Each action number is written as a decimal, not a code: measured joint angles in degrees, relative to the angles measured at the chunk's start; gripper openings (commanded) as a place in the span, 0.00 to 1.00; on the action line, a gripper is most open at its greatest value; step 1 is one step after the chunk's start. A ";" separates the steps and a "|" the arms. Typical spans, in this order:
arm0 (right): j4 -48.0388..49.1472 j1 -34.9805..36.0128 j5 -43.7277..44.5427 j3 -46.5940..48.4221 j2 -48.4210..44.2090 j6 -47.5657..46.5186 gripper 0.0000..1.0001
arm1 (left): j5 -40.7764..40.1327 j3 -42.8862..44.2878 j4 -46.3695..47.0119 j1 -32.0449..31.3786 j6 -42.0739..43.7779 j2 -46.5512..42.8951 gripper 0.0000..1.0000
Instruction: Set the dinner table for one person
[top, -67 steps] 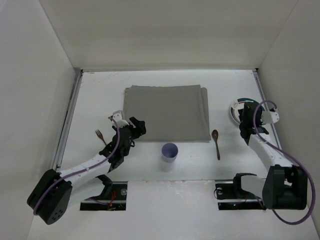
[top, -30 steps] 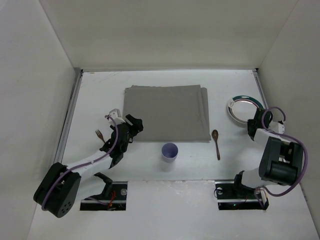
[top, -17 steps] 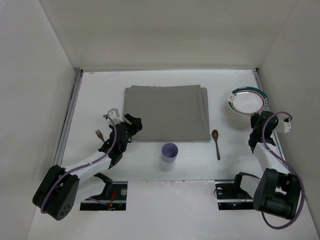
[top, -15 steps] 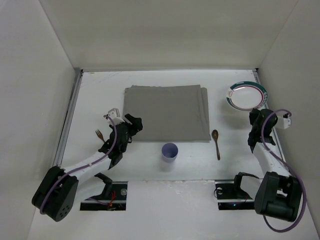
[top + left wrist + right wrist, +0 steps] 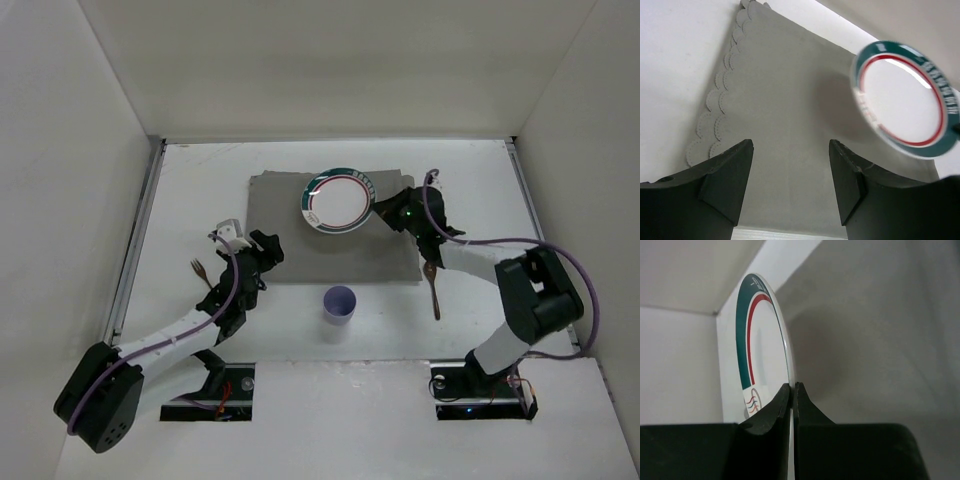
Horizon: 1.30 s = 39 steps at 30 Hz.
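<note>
**Status.** The setting is at an early stage; nothing is lying in its place yet.

- The R pincer [image 5: 384, 210] is pinching the plate [image 5: 338, 200] by its rim. In the R wrist view, both fingers are pressing flat against the rim.
- The plate is hanging just left of that pincer, above the grey mat [image 5: 330, 255]. Judging by the shadow under it, it is not touching down yet.
- The L pincer [image 5: 790, 146] is standing spread and gripping nothing, over the mat's near-left corner.

**Outstanding (est.).** You are looking at four items to place:
- the plate, to be lowered
- the fork [image 5: 200, 272], left of the L pincer
- the cup [image 5: 339, 302], right of the L pincer and nearer the bases
- the spoon [image 5: 432, 285], just nearward of the R pincer

The last three are resting on bare desk [image 5: 200, 190], off the mat.

**Orientation.**
- The desk is lying flat beneath both pincers and extending past them on all sides. Its long axis appears to be running L-R between the side rails, approx.
- The plate is round, so it has no long axis. Its face is pointing mostly up and tilting slightly.
- The spoon's long axis is running near-far, with the bowl end toward the R pincer.
</note>
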 measured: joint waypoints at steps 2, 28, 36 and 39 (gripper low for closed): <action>0.37 1.95 -1.40 2.29 4.48 -0.11 0.05 | -0.79 0.00 -0.04 -0.20 0.57 -0.59 0.59; -5.64 3.96 -5.14 3.34 13.00 -1.99 0.69 | -5.79 2.80 0.98 -1.22 -0.04 5.33 0.60; -18.21 10.14 6.75 1.46 -5.81 -11.52 0.65 | -5.88 1.73 1.73 -0.66 0.13 5.18 0.61; -22.67 17.59 11.17 1.90 -15.74 -18.32 0.34 | -5.27 1.73 1.77 -0.48 0.17 5.18 0.61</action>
